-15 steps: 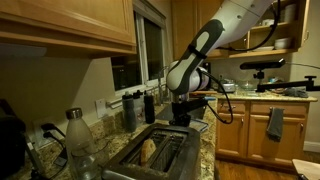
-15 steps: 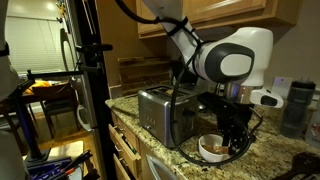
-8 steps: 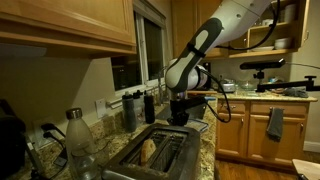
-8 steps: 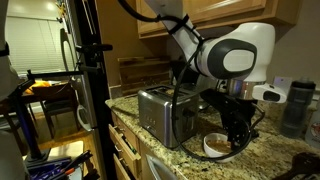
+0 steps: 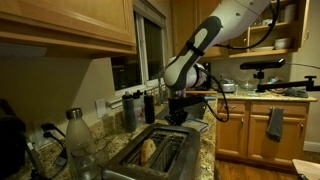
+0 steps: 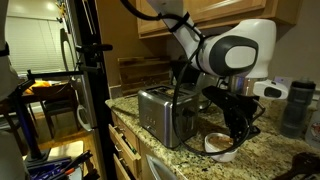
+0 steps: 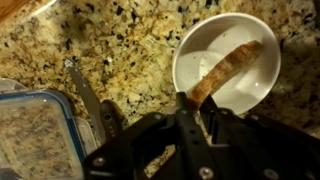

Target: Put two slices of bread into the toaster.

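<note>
In the wrist view my gripper (image 7: 190, 108) is shut on one end of a tan slice of bread (image 7: 228, 68), which reaches out over a white bowl (image 7: 255, 92) on the granite counter. In the second exterior view the gripper (image 5: 178, 112) (image 6: 236, 133) hangs low over the bowl (image 6: 222, 149), next to the brushed-silver toaster (image 6: 160, 112). Another golden slice (image 5: 148, 150) stands in one slot of the toaster (image 5: 170, 158). The held slice can be made out in the second exterior view.
A clear lidded plastic container (image 7: 35, 135) lies beside the bowl, with a dark thin utensil (image 7: 86, 92) between them. Dark bottles (image 5: 130, 108) and a clear bottle (image 5: 78, 140) stand along the wall near the window. Wooden cabinets hang overhead.
The arm has risen slightly above the bowl, and more of the bowl shows beneath the gripper.
</note>
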Controlling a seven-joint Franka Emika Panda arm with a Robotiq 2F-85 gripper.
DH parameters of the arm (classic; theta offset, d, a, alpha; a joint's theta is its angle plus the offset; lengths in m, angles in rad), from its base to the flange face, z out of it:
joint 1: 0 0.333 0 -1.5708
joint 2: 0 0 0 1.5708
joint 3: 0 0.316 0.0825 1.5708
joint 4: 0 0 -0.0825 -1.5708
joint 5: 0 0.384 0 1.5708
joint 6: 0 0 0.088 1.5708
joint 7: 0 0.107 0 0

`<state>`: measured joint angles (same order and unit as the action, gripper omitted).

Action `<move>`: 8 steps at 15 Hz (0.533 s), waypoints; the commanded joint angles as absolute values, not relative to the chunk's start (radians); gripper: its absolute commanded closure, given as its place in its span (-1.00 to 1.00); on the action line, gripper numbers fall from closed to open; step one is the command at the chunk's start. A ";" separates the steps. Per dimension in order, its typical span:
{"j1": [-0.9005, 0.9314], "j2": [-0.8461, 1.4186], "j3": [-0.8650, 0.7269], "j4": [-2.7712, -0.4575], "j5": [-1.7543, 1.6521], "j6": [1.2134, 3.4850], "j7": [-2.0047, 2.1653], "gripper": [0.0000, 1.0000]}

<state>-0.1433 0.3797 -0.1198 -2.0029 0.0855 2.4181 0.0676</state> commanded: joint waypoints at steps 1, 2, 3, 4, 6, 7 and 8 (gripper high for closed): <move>-0.119 0.339 -0.137 -2.009 0.064 2.406 0.150 0.79; -0.115 0.335 -0.139 -2.007 0.062 2.405 0.167 0.79; -0.110 0.327 -0.141 -2.006 0.058 2.401 0.185 0.79; -0.106 0.321 -0.144 -2.007 0.054 2.402 0.200 0.79; -0.097 0.302 -0.151 -2.013 0.039 2.398 0.240 0.79; -0.091 0.288 -0.157 -2.018 0.026 2.393 0.265 0.79; -0.087 0.280 -0.160 -2.018 0.016 2.389 0.282 0.79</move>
<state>-0.1174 0.3508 -0.1307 -1.9830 0.0584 2.4163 0.2039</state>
